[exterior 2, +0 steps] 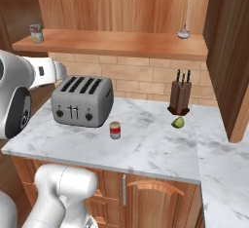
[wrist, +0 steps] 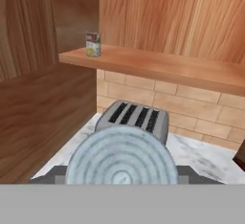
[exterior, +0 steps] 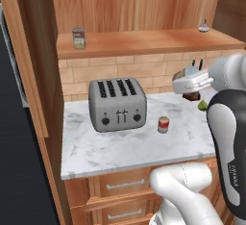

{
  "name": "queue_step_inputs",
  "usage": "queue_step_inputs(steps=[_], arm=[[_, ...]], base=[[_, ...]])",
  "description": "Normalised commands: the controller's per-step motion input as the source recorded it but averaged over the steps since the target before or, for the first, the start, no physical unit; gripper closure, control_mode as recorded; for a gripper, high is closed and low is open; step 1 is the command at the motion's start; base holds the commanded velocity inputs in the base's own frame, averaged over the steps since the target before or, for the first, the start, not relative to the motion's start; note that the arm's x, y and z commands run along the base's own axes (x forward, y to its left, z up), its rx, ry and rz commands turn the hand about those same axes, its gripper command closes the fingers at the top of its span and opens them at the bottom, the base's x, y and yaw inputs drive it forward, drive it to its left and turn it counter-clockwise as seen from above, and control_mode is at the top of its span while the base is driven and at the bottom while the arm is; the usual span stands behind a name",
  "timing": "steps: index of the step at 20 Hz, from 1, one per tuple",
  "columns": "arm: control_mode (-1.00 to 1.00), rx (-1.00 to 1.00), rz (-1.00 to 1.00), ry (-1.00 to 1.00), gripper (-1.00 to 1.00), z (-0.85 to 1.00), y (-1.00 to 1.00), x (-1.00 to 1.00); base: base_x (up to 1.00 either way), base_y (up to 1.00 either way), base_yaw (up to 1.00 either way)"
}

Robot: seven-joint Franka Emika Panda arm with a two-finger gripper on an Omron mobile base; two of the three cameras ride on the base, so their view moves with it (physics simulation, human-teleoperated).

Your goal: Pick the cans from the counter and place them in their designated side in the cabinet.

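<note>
I have one can clamped in the end effector, raised toward the cabinet shelf; the other can waits mid-tabletop, beside the toaster.

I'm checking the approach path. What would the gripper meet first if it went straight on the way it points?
Holding a can, the gripper seems aimed at the toaster; depth is unclear.
</note>
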Motion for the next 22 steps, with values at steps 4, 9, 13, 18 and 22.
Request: queue_step_inputs(steps=[4, 9, 13, 18, 22], arm=[[-1.00, 0.04, 0.03, -0.08, 1.00, 0.19, 0.18, 0.00], [-1.00, 0.02, 0.03, -0.12, 1.00, 0.14, 0.17, 0.02], [-1.00, 0.02, 0.02, -0.10, 1.00, 0.18, 0.10, 0.12], [-1.00, 0.03, 0.03, -0.03, 1.00, 0.26, 0.05, 0.24], [-1.00, 0.00, 0.03, 0.00, 1.00, 0.18, 0.07, 0.30]], base=[[0.00, 0.00, 0.00], [0.00, 0.00, 0.00], [0.00, 0.00, 0.00], [0.00, 0.00, 0.00], [0.00, 0.00, 0.00]])
